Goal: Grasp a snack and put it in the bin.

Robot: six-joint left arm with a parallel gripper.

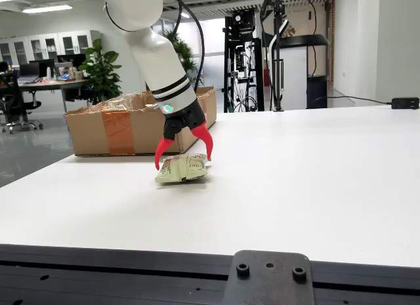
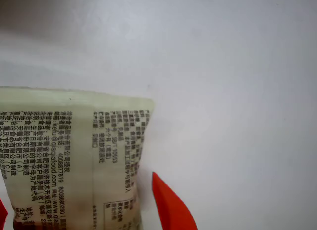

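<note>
Table (image 1: 315,180): white, under the pincer. Plant (image 1: 102,69): far behind it, left. Desk (image 1: 46,84) and chair (image 1: 16,108): far left. Rack (image 1: 243,56): behind, right.

The snack packet (image 2: 74,165) carries dense Chinese print — mostly too small to read. Legible on it: "kefu@qiaqiafood.com" and "4008877819".

White arm angled down, red pincer (image 1: 184,157) spread wide

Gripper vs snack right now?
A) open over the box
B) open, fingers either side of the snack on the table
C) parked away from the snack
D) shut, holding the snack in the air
B: the gripper is open, its red fingers straddling the snack, which lies on the table.
</note>
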